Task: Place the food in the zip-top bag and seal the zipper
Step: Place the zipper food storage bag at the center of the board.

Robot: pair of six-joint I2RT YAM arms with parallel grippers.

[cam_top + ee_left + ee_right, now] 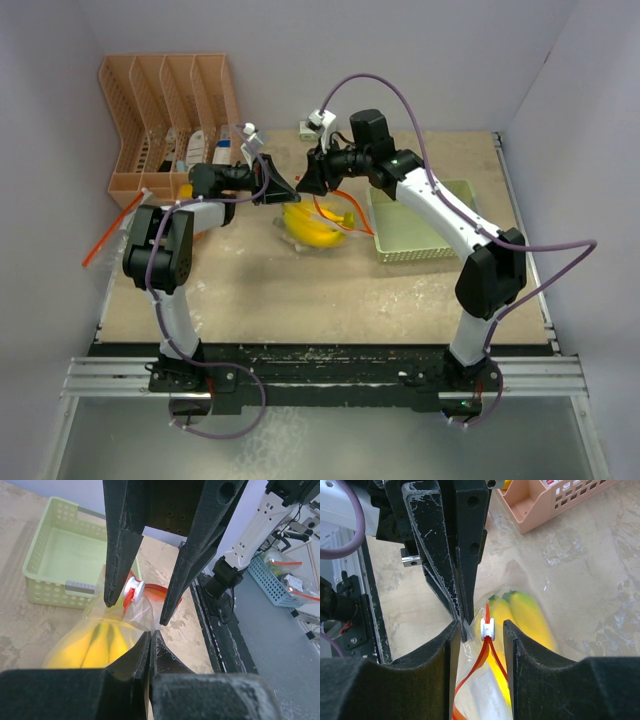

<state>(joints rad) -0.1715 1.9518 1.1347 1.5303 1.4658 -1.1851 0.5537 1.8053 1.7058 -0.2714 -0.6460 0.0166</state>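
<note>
The clear zip-top bag lies mid-table with a bunch of yellow bananas inside. My left gripper is shut on the bag's top corner and holds it up. My right gripper is open, and its fingers straddle the white slider without touching it. In the right wrist view, the red zipper track splits apart below the slider. The bananas show through the plastic in the left wrist view and the right wrist view. Other yellow food is in view by the orange organizer.
A pale green tray stands right of the bag and looks empty in the left wrist view. An orange slotted organizer stands at the back left. Another red-zippered bag lies by the left arm.
</note>
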